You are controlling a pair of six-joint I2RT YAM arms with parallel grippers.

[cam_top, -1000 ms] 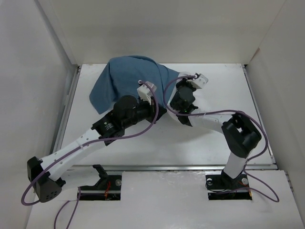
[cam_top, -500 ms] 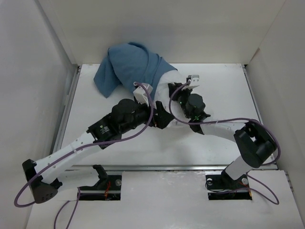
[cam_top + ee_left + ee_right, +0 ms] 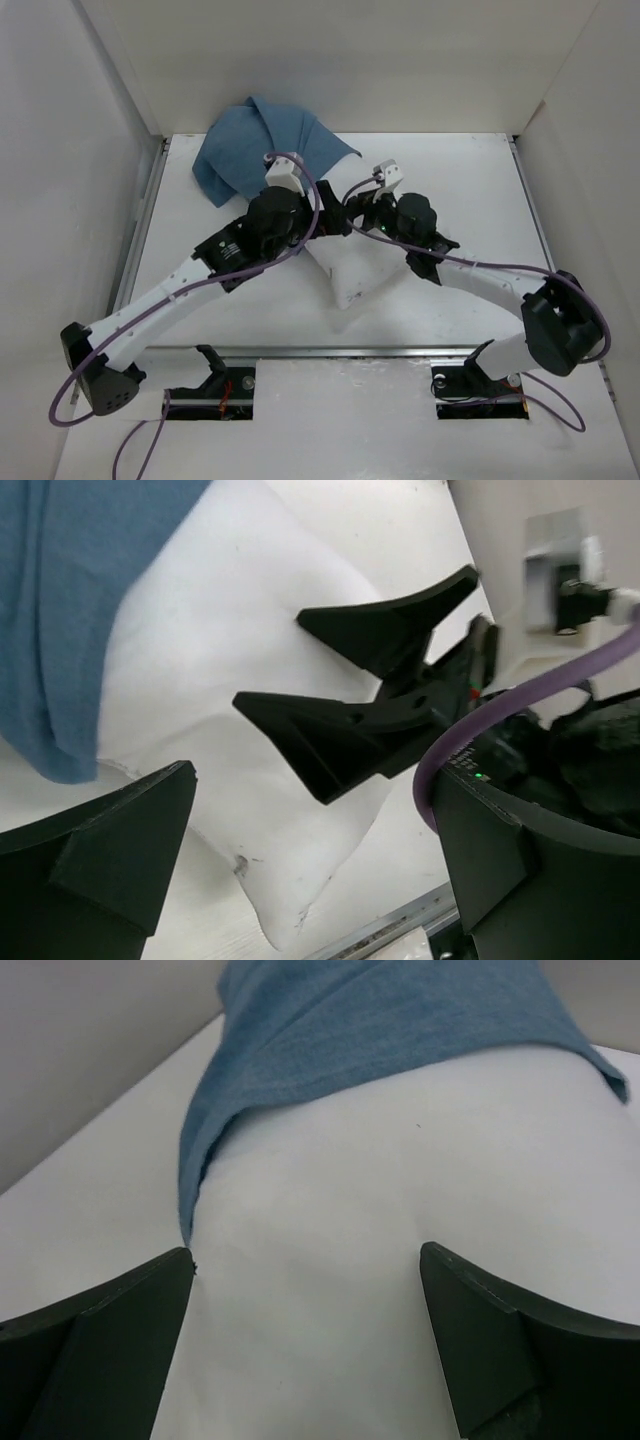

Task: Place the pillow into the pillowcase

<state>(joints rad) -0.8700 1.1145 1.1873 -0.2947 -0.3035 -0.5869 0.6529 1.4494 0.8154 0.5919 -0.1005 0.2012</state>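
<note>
Covering part of the pillow (image 3: 330, 1250), the pillowcase (image 3: 245, 150) lies wrinkled.

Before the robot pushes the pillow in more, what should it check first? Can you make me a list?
1. Pillowcase pulled over one end of the pillow: ok, it covers the far end.
2. Pillow all the way in: not ok, its near corner is bare.
3. Left jaws ready: ok, spread wide with pillow beyond them.
4. Right jaws ready: ok, spread wide over the pillow too.
5. The two sets of jaws apart from each other: cannot tell, they are very close in the left wrist view.
</note>
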